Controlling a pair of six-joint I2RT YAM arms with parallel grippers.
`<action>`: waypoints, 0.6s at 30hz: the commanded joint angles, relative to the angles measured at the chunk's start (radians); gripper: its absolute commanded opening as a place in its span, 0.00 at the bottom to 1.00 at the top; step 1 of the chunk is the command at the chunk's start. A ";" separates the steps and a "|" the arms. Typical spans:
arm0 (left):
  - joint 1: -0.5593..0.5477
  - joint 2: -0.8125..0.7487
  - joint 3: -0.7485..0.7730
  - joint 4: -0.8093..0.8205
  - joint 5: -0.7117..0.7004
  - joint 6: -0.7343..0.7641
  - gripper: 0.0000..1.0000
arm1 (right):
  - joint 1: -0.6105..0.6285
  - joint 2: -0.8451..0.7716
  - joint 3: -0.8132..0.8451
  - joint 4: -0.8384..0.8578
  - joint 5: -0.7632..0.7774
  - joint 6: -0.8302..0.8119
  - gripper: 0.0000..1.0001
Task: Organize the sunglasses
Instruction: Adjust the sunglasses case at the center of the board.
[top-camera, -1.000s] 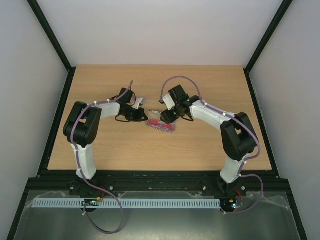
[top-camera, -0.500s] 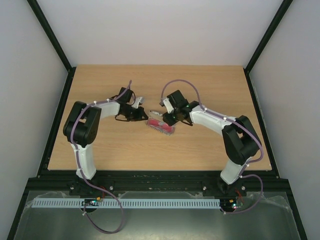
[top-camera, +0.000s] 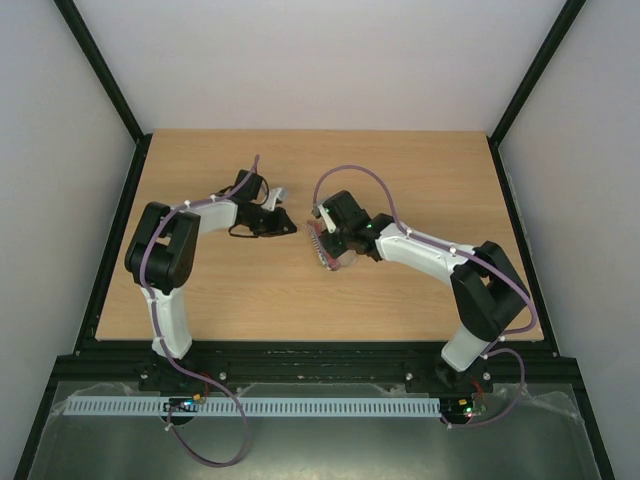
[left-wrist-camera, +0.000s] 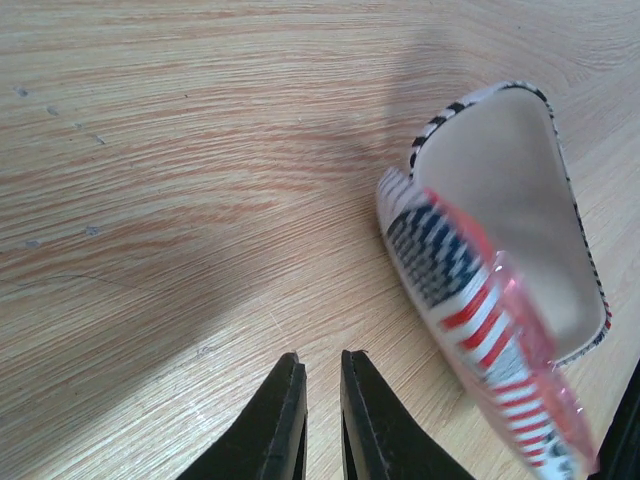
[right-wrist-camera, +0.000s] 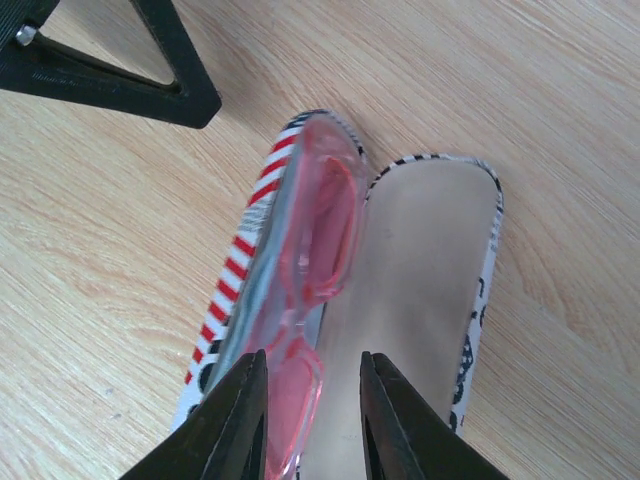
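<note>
Newly rotated case (right-wrist-camera: 430, 270) with sunglasses (right-wrist-camera: 320, 230) under spread right fingers (right-wrist-camera: 235, 430); left fingers (left-wrist-camera: 275, 430) together.

A light wooden surface (top-camera: 250, 290) with visible grain is enclosed by plain white walls (top-camera: 320, 60) at the back and both sides. Black frame posts (top-camera: 100, 68) are set along the corners, and a black rail (top-camera: 320, 352) is fixed along the near edge. Soft shadows are cast on the wood by even, diffuse light.
</note>
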 joint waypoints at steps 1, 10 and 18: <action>0.007 -0.021 0.013 -0.002 -0.002 -0.010 0.14 | 0.004 -0.007 0.000 0.021 0.054 0.023 0.27; 0.000 -0.081 -0.070 0.109 -0.014 -0.118 0.24 | 0.004 0.004 0.011 0.038 0.068 0.098 0.34; -0.130 -0.197 -0.229 0.329 -0.061 -0.309 0.42 | -0.015 -0.006 0.007 0.050 0.201 0.268 0.41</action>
